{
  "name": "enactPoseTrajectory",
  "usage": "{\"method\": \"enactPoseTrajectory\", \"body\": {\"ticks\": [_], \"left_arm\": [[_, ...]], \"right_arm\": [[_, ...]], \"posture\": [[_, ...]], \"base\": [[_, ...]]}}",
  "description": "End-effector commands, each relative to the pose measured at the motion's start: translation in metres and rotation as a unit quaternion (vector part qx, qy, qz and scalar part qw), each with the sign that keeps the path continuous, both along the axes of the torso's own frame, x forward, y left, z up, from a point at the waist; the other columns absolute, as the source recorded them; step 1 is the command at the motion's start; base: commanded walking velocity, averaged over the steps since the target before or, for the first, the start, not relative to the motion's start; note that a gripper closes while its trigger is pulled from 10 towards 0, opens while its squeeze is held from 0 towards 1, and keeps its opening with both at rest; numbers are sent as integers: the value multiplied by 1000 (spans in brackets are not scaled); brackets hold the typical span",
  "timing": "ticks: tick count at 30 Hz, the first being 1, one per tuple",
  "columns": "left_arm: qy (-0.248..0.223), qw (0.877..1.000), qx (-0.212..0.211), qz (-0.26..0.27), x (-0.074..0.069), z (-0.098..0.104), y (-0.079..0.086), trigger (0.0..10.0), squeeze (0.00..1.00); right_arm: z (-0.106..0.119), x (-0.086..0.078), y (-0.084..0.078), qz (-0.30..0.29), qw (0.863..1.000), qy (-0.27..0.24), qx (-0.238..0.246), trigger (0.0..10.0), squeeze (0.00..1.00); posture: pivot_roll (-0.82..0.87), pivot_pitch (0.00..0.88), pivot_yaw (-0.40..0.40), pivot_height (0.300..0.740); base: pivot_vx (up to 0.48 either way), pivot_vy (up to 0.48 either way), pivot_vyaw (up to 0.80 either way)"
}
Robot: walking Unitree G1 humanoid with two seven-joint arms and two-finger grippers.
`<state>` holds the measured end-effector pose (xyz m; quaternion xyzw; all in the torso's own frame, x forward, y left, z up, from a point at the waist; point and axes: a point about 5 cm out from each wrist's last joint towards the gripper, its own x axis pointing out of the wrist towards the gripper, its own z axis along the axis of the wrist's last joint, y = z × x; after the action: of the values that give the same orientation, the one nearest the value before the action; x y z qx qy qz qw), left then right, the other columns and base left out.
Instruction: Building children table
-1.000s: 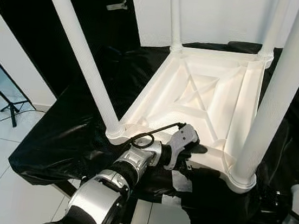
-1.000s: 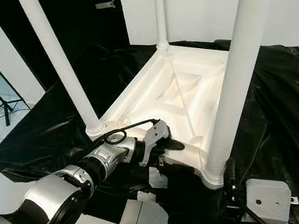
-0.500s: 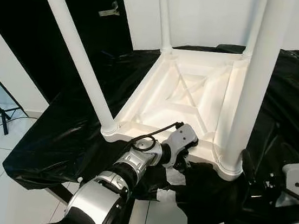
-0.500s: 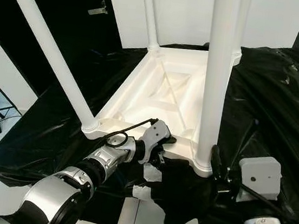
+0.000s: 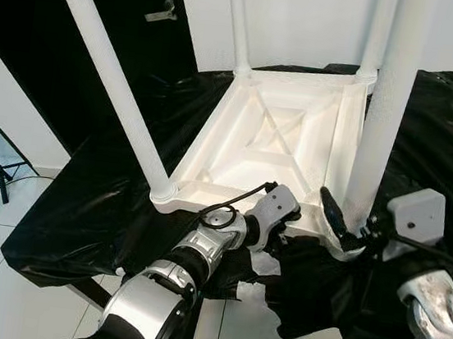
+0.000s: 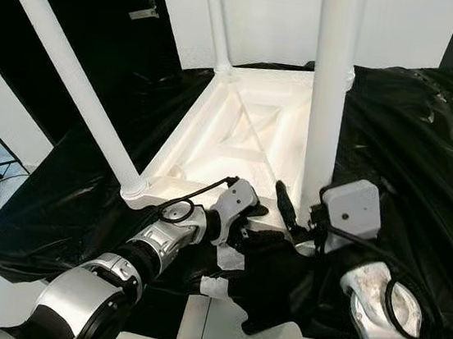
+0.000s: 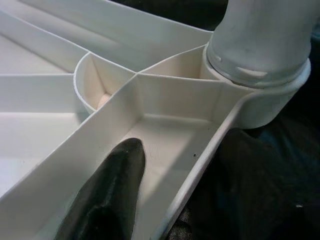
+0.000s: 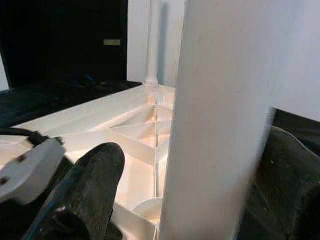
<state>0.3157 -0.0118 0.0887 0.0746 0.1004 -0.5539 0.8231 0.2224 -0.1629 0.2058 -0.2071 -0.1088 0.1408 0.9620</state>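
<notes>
Between right fingers (image 8: 85, 190), near table leg (image 6: 328, 99), seemingly ungripped

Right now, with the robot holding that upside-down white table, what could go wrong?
1. A leg may not be seated fully and might pop out if bumped.
2. The right gripper is closing in on the near leg; a push there might tilt it.
3. The table lies on a loose black sheet, and the left gripper holds just its near edge, so it might slide.
</notes>
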Motion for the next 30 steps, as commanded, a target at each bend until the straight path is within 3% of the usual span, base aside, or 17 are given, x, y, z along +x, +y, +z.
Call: {"method": "enactPoseTrajectory", "body": {"ticks": [1, 2, 3, 4, 10, 14, 22, 24, 26, 27, 28, 30], "left_arm": [[61, 988, 2, 140, -18, -29, -21, 4667, 0], [61, 988, 2, 140, -18, -29, -21, 4667, 0], [56, 988, 6, 140, -18, -29, -21, 8078, 0], [46, 989, 6, 142, -17, -28, -20, 10000, 0], [17, 990, -41, 136, -14, -16, -20, 10000, 0], [-14, 978, -165, 128, -9, 11, -19, 10000, 0], [-34, 962, -239, 127, -6, 31, -16, 10000, 0], [-41, 951, -279, 126, -5, 43, -14, 10000, 0], [-41, 951, -279, 126, -5, 43, -14, 10000, 0], [-44, 947, -292, 126, -5, 47, -13, 10000, 0], [-44, 947, -292, 126, -5, 47, -13, 10000, 0], [-47, 945, -300, 125, -6, 49, -13, 10000, 0]], "right_arm": [[-8, 8, 5, 0, 1000, 15, -1, 10000, 0], [-8, 8, 5, 0, 1000, 15, -1, 10000, 0], [-10, 14, 3, -19, 1000, 17, -5, 3922, 0], [-11, 22, -3, -48, 999, 16, 3, 0, 0], [-6, 35, -28, -146, 989, 0, 11, 0, 0], [-3, 33, -49, -242, 970, -20, 0, 0, 0], [-3, 27, -63, -320, 947, -35, 7, 0, 0], [-2, 21, -76, -370, 928, -42, 1, 0, 0], [-2, 21, -76, -370, 928, -42, 1, 0, 0], [-2, 18, -82, -394, 918, -46, -5, 0, 0], [-2, 18, -82, -394, 918, -46, -5, 0, 0], [-1, 11, -99, -447, 893, -51, -16, 0, 0]], "posture": [[-115, 0, 144, 740], [-115, 0, 144, 740], [-114, 0, 146, 740], [-112, 0, 143, 740], [-100, 0, 139, 740], [-94, 0, 134, 740], [-100, 0, 135, 740], [-106, 0, 135, 740], [-106, 0, 135, 740], [-108, 0, 134, 740], [-108, 0, 134, 740], [-107, 0, 130, 740]], "base": [[0, 0, 0], [0, 0, 0], [0, 0, 0], [0, 0, 0], [0, 0, 0], [0, 0, 0], [0, 0, 0], [0, 0, 0], [0, 0, 0], [0, 0, 0], [0, 0, 0], [0, 0, 0]]}}
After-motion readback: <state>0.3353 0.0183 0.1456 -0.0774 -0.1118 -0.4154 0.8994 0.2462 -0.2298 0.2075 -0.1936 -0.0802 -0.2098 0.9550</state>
